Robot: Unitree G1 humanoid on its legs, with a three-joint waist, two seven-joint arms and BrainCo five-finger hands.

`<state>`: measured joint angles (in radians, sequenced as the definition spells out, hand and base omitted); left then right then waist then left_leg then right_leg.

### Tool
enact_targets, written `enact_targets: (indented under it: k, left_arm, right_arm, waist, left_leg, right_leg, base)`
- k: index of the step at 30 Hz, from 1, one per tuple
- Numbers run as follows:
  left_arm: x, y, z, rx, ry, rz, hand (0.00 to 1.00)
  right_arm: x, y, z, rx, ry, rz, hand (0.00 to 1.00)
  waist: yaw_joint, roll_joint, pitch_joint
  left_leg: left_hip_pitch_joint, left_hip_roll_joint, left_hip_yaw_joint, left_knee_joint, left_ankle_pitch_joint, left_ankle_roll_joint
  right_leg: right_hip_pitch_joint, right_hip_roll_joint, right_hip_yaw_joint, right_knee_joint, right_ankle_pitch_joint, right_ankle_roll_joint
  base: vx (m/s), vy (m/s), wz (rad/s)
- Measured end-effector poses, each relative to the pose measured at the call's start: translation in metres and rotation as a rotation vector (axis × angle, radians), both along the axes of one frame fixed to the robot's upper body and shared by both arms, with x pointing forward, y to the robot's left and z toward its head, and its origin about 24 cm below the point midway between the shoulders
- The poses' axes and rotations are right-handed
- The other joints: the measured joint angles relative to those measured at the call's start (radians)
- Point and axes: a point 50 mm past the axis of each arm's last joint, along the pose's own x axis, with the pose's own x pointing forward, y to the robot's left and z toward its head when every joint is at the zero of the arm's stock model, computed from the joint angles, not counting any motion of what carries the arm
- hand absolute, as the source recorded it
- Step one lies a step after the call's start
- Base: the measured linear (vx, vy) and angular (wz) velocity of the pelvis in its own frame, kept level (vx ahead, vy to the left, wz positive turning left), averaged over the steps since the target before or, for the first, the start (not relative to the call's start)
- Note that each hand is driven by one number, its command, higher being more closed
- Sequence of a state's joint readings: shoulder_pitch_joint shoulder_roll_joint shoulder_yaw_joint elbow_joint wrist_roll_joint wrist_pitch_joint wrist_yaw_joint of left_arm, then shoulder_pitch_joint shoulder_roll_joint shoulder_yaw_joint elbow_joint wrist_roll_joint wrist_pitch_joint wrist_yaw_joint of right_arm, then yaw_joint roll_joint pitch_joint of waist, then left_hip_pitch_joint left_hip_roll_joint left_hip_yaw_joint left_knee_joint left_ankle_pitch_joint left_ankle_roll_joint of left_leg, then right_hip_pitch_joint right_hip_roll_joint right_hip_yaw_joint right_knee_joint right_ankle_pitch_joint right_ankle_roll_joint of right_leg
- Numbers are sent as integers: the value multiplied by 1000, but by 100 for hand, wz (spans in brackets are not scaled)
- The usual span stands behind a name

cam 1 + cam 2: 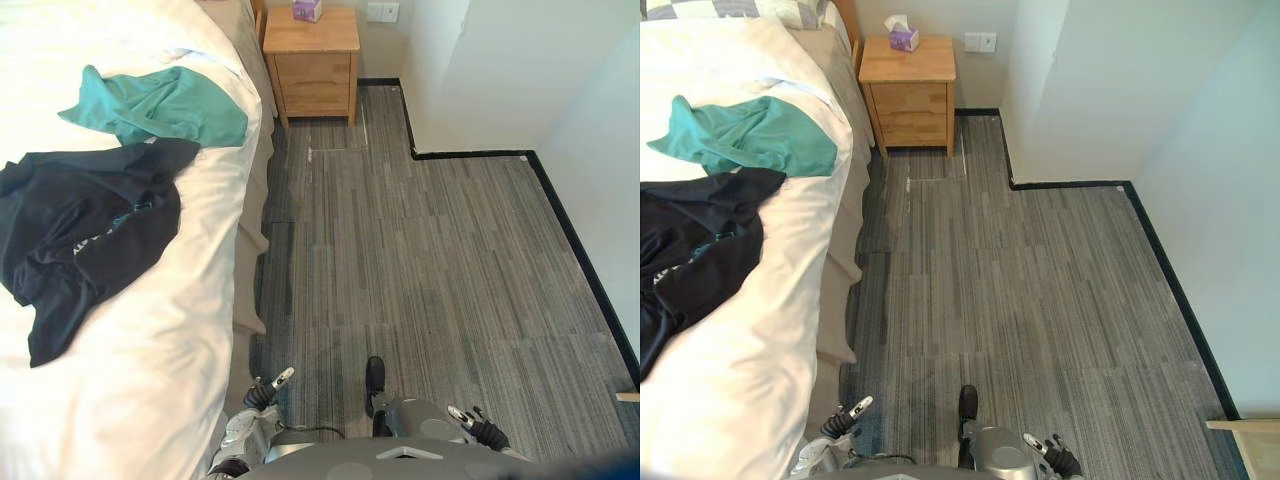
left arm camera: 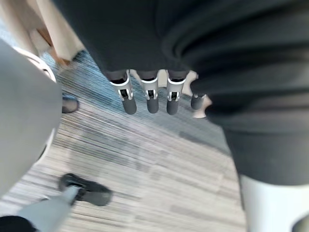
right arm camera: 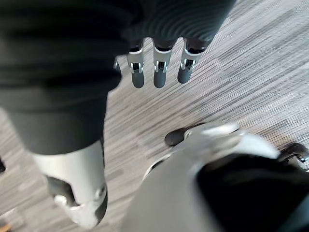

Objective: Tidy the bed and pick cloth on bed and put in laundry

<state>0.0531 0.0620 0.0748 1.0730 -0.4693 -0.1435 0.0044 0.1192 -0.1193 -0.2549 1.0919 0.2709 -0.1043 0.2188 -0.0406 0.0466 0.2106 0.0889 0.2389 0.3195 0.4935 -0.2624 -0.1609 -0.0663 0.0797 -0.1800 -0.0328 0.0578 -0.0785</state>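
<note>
A teal cloth lies crumpled on the white bed, toward its right edge. Just below it a larger black garment is spread in folds, touching the teal one. My left hand hangs low beside the bed's edge, well short of both cloths. In the left wrist view its fingers are straight and hold nothing, with striped floor past them. My right hand hangs at the lower right over the floor. Its fingers are also straight and empty.
A wooden nightstand with a purple tissue box stands by the head of the bed. A white wall corner juts in at the upper right. Grey striped floor runs beside the bed. A wooden edge shows at the lower right.
</note>
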Motion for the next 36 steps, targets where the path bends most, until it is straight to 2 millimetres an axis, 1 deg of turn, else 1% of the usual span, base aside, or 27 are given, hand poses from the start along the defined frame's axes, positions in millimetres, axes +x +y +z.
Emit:
enact_targets:
  k: [1,2,3,5,6,8,9,10,11,12,14,15,17,18,19,20,21,22,23,25,26,28,31,32,33,35,36]
  left_arm:
    - [-1,1,0,-2,-1,4,0]
    - [-2,3,0,-4,-4,21,0]
    - [-4,6,1,5,-17,40,0]
    - [-1,8,4,4,-58,51,0]
    - [1,7,4,0,-67,47,0]
    - [3,4,5,-18,-83,45,0]
    - [5,5,6,-18,-91,48,0]
    - [6,5,7,-18,-97,53,0]
    - [7,6,7,-17,-101,53,0]
    - [8,6,7,-17,-103,53,0]
    - [8,4,6,-26,-91,50,0]
    - [7,3,6,-31,-87,50,0]
    - [2,2,4,-38,-75,56,0]
    - [2,2,4,-37,-74,56,0]
    - [-2,4,4,-32,-67,57,0]
    - [-5,6,3,-25,-57,58,0]
    - [-5,5,2,-29,-54,58,0]
    - [-4,4,2,-32,-48,53,0]
    - [-4,6,2,-24,-45,44,0]
    - [-6,8,2,-7,-35,9,0]
    - [-7,9,2,-2,-32,-2,0]
    - [-5,10,2,9,-34,-24,0]
    - [0,10,4,14,-42,-34,0]
    - [3,9,4,12,-47,-37,0]
    - [4,8,5,11,-48,-38,0]
    - [7,8,5,17,-50,-29,0]
    - [7,10,5,24,-49,-27,0]
  right_arm:
    - [2,-1,1,-6,-5,18,0]
    - [3,-2,2,-14,-10,47,0]
    - [5,0,2,-12,-16,69,0]
    - [11,0,3,-11,-35,71,0]
    - [11,0,3,-11,-37,66,0]
    - [13,0,4,-10,-39,68,0]
    - [15,1,4,-10,-45,71,0]
    - [19,2,5,-8,-55,69,0]
    - [22,4,5,-3,-66,65,0]
    - [23,4,5,-3,-68,61,0]
    - [18,1,5,-6,-61,38,0]
    - [17,0,5,-7,-59,34,0]
    - [14,-3,5,-27,-44,58,0]
    - [15,-3,5,-30,-45,64,0]
    - [14,-2,5,-33,-40,76,0]
    - [7,-1,3,-33,-21,78,0]
    - [8,-2,3,-35,-23,77,0]
    - [15,3,4,-26,-42,83,0]
    - [17,5,4,-16,-51,68,0]
    - [16,7,3,-11,-47,64,0]
    - [15,7,3,-11,-47,62,0]
    - [21,7,5,-5,-69,45,0]
    - [29,10,7,13,-112,16,0]
    - [31,11,7,19,-123,10,0]
    - [31,12,8,21,-125,7,0]
    - [24,15,5,35,-112,-9,0]
    - [22,17,4,41,-106,-12,0]
  waist:
    - [-1,3,4]
    - [4,5,12]
    - [7,-4,18]
    - [30,-7,21]
    - [35,-9,22]
    - [37,-12,28]
    - [37,-15,30]
    - [37,-19,40]
    - [37,-22,48]
    - [37,-22,55]
    - [36,-12,62]
    - [37,-8,64]
    - [39,11,61]
    - [39,7,58]
    - [45,-11,43]
    - [47,-26,4]
    - [52,-26,0]
    - [50,-31,1]
    - [41,-44,9]
    - [36,-54,15]
    - [36,-54,15]
    - [32,-43,19]
    - [34,-41,22]
    - [32,-40,23]
    - [29,-42,26]
    - [27,-74,44]
    - [26,-85,50]
  left_leg:
    - [-43,24,-5,109,23,15]
    - [-126,63,-37,313,139,80]
    - [-189,77,-73,424,202,93]
    - [-290,37,-114,552,81,95]
    - [-308,20,-115,552,59,94]
    - [-347,-56,-110,441,3,86]
    - [-350,-76,-106,385,-1,85]
    - [-350,-112,-89,246,-1,85]
    - [-350,-141,-68,96,10,93]
    - [-348,-153,-57,25,26,95]
    - [-345,-182,-30,-219,138,110]
    - [-344,-182,-24,-247,153,113]
    - [-332,-179,-21,-311,204,144]
    - [-324,-184,-5,-301,215,158]
    - [-311,-209,27,-271,224,179]
    - [-300,-240,59,-253,203,227]
    - [-291,-253,61,-254,180,257]
    - [-258,-281,55,-265,152,262]
    - [-206,-308,33,-284,137,275]
    - [-102,-318,-3,-307,119,279]
    - [-67,-317,-20,-326,118,277]
    - [24,-290,-73,-380,105,254]
    - [86,-235,-138,-408,71,195]
    - [98,-214,-161,-414,60,177]
    - [110,-208,-173,-420,53,165]
    - [164,-209,-210,-422,16,105]
    - [182,-212,-221,-421,5,87]
  right_leg:
    - [1,4,-2,18,-17,-12]
    - [24,15,10,36,-42,-31]
    - [52,20,36,36,-55,-45]
    - [86,23,94,47,-64,-47]
    - [99,21,106,44,-65,-49]
    - [155,19,138,36,-79,-31]
    - [166,18,140,33,-82,-27]
    - [184,15,146,29,-96,-8]
    - [197,13,161,28,-113,-2]
    - [207,11,166,26,-118,0]
    - [248,5,174,2,-150,19]
    - [256,5,177,1,-161,22]
    - [276,-8,186,47,-260,39]
    - [274,-21,185,79,-298,41]
    - [261,-66,177,156,-378,66]
    - [241,-120,153,259,-425,126]
    - [194,-134,132,376,-432,152]
    - [75,-189,77,660,-395,192]
    - [-2,-251,22,873,-365,183]
    - [-27,-302,-34,982,-366,186]
    - [-32,-308,-48,982,-367,186]
    - [-67,-298,-87,906,-368,187]
    - [-143,-218,-95,597,-338,163]
    - [-173,-180,-73,424,-260,152]
    - [-183,-168,-61,341,-208,150]
    - [-201,-160,4,94,-28,162]
    - [-199,-166,14,74,-15,163]
  base:
    - [174,-128,-14]
    - [125,-93,-25]
    - [229,-94,-42]
    - [303,-101,-62]
    - [280,-100,-67]
    - [271,-55,-58]
    - [259,-10,-59]
    - [246,12,-53]
    - [247,20,-46]
    - [245,35,-22]
    - [289,71,-6]
    - [287,96,-2]
    - [358,170,-3]
    - [454,229,-8]
    - [479,203,-9]
    - [530,196,-17]
    - [547,199,-7]
    - [535,223,19]
    - [519,231,45]
    - [505,151,56]
    - [558,75,64]
    - [557,-5,65]
    - [498,-107,60]
    - [363,-130,49]
    - [455,-198,66]
    - [480,-275,72]
    - [513,-356,82]
